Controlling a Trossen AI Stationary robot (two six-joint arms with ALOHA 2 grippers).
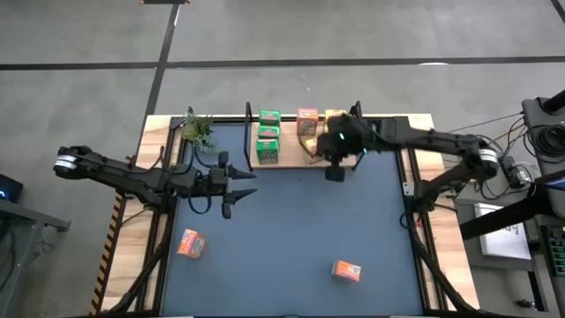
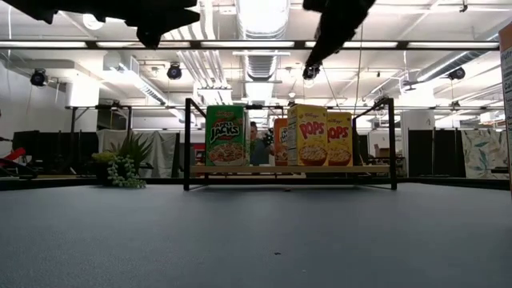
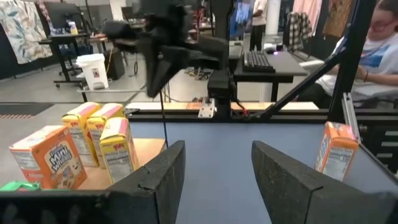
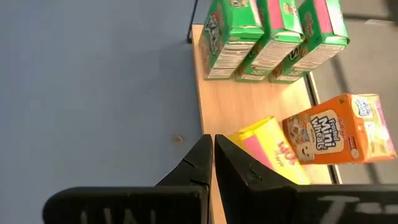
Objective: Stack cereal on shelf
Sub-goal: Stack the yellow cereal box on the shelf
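Observation:
The shelf (image 1: 291,161) stands at the far middle of the blue mat. On its light-wood board stand three green cereal boxes (image 4: 273,37), an orange one (image 4: 339,134) and yellow ones (image 2: 308,134). Two more orange boxes (image 1: 191,243) (image 1: 347,270) rest on the mat near the front. My right gripper (image 4: 212,149) is shut and empty, raised above the shelf's near edge beside the yellow boxes, slanting down. My left gripper (image 3: 217,162) is open and empty. It sits level over the mat's left part (image 1: 240,187), pointing toward the table's right side.
A green plastic plant (image 1: 198,131) stands at the mat's far left corner, left of the shelf. The shelf's thin black posts (image 2: 187,144) rise at its ends. Bare mat (image 1: 291,230) lies between the two arms and the front boxes. A person sits at a desk beyond the table (image 3: 379,37).

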